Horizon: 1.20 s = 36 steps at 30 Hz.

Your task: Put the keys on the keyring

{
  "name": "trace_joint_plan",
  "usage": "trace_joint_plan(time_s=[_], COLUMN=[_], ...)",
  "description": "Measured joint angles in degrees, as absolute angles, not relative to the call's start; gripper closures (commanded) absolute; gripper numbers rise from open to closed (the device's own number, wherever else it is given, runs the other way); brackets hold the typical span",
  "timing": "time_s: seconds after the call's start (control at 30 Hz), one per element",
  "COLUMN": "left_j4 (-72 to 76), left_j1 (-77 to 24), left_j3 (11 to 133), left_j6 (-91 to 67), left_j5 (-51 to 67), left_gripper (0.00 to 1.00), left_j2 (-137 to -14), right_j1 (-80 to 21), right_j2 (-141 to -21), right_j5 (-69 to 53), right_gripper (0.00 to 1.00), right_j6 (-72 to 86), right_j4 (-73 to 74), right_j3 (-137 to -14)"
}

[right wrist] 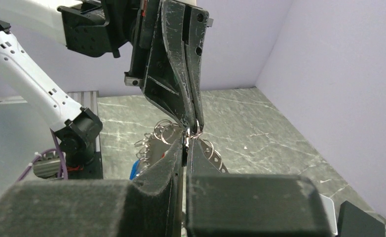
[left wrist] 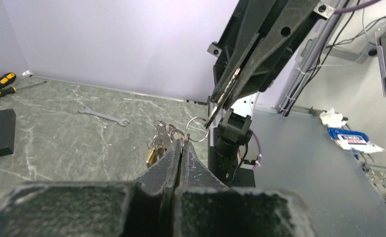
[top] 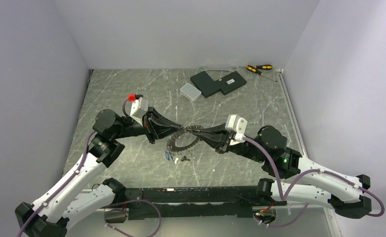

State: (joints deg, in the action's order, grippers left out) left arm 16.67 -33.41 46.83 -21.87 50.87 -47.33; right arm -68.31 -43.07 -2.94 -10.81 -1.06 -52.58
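Note:
The keyring (top: 180, 143), a large flat silver ring with small holes round its rim, hangs tilted between my two grippers above the table's middle. Several small wire split rings (left wrist: 169, 131) hang from its rim. My left gripper (left wrist: 181, 141) is shut on these split rings. My right gripper (right wrist: 187, 139) is shut on one small split ring (left wrist: 197, 129), tip to tip with the left gripper (top: 190, 130). The keyring's holed rim (right wrist: 213, 153) shows beside the right fingers. A brass key (left wrist: 152, 155) and a blue key head (right wrist: 134, 170) hang below. Small keys (top: 169, 156) lie on the table under the ring.
A silver wrench (left wrist: 103, 114) lies on the marble table to the right. A black box (top: 218, 82) and a small grey case (top: 190, 91) sit at the back. Two orange-black screwdrivers (top: 258, 68) lie at the back right corner. White walls close three sides.

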Motion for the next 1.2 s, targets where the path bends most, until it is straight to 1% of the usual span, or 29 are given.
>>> trace_joint_plan(time_s=[0.47, 0.77, 1.2], left_j4=[22.1, 26.8, 31.6], left_j1=[-33.4, -33.3, -33.2], left_j3=[45.3, 43.3, 40.1], left_j6=[-27.0, -29.9, -29.8], left_j5=[44.0, 42.2, 42.6], left_gripper=[1.0, 1.0, 1.0], left_j2=[-44.4, -44.2, -43.5], right_j1=[-68.2, -68.2, -68.2], right_j2=[-44.0, -46.9, -49.6], right_j5=[2.6, 2.3, 1.0], right_gripper=[1.0, 1.0, 1.0], right_j6=[-5.7, -4.3, -9.7], right_j4=[-6.9, -8.1, -5.1], right_j3=[-48.8, -49.0, -57.7])
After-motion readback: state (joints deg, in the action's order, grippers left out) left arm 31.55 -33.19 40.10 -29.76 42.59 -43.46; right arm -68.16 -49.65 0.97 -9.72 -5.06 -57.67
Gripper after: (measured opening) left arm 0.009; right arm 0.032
